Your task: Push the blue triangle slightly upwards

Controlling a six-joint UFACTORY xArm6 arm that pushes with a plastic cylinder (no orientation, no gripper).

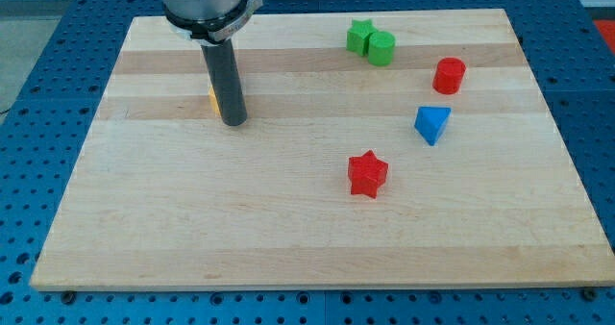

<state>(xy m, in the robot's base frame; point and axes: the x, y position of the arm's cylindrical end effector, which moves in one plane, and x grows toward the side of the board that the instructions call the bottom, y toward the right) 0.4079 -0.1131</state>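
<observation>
Standing upright at the far left of the wooden board [288,219], the dark rod [227,80] comes down from its metal mount [200,0] and ends in my tip [234,122], which rests on the board surface. The rod has no jaws, so nothing is grasped or clamped. A small sliver of an orange-yellow block [212,100] shows just at the rod's left edge, mostly hidden behind it; its shape cannot be made out, and whether the rod actually touches it cannot be told.

The blue triangle [431,124] lies on the right half of the board, well apart from my tip, with bare wood between them. Just beyond it, farther and slightly right, stands the red cylinder [449,76], near but not touching. Nearer and to the left of the blue triangle sits the red star [367,174], also apart from it. At the far edge, right of centre, the green star [359,37] and the green cylinder [381,48] sit side by side, touching or almost so.

Around the board lies a blue perforated table [38,94].
</observation>
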